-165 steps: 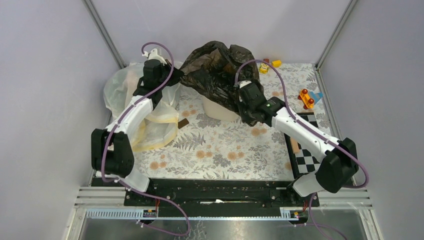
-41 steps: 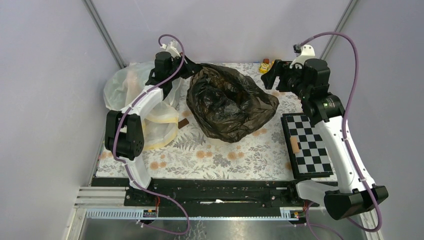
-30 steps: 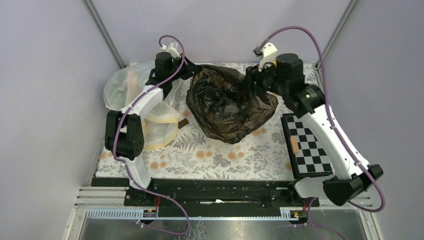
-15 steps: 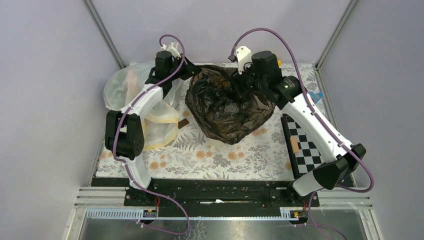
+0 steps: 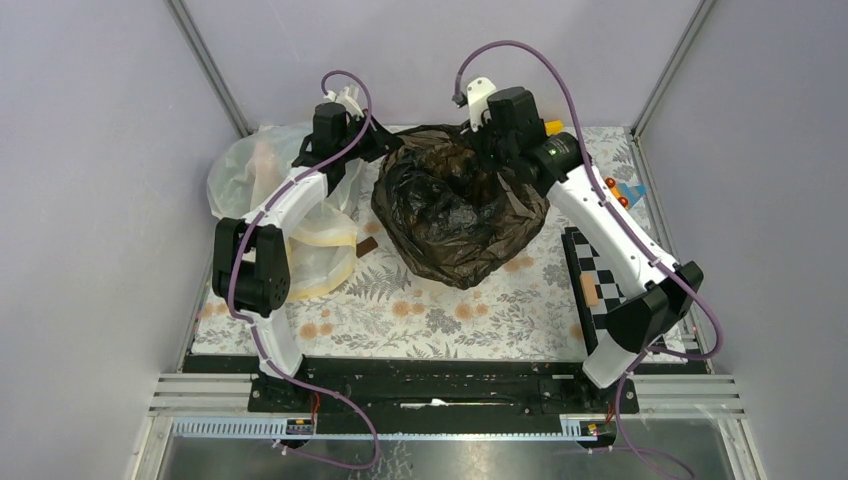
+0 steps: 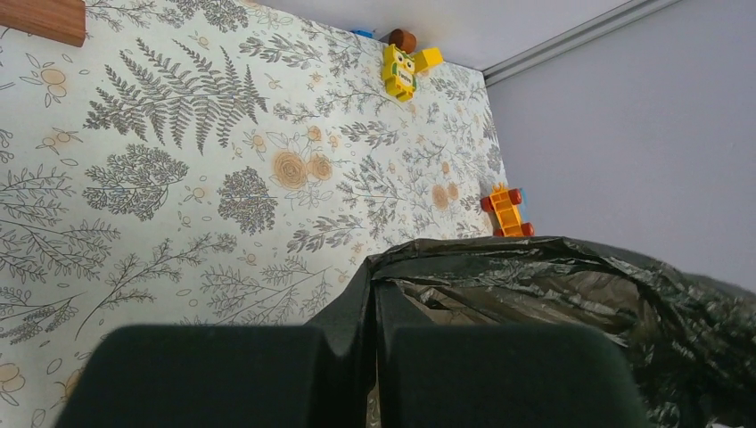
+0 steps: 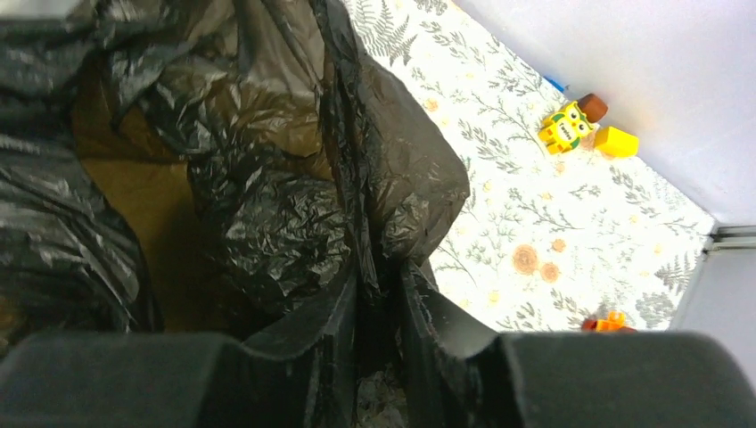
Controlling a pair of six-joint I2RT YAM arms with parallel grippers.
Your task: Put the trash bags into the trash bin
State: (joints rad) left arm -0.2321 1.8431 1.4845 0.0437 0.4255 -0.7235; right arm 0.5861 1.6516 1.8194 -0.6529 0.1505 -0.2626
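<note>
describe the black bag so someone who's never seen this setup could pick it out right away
On the fern-and-flower patterned tablecloth, look at the middle, toward the back wall. There sits a large black trash bag of thin, glossy, crinkled plastic film, its mouth open upward. Unlike the translucent whitish-yellow plastic bag to its left, it is dark and shiny.

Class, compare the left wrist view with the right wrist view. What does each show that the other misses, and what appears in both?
Only the left wrist view shows a wooden block and the left gripper pinching the edge of the bag. Only the right wrist view shows the bag's open, brownish inside and the right gripper closed on a fold of its film. Both show the bag, the yellow toy, the orange toy and the floral cloth.
</note>
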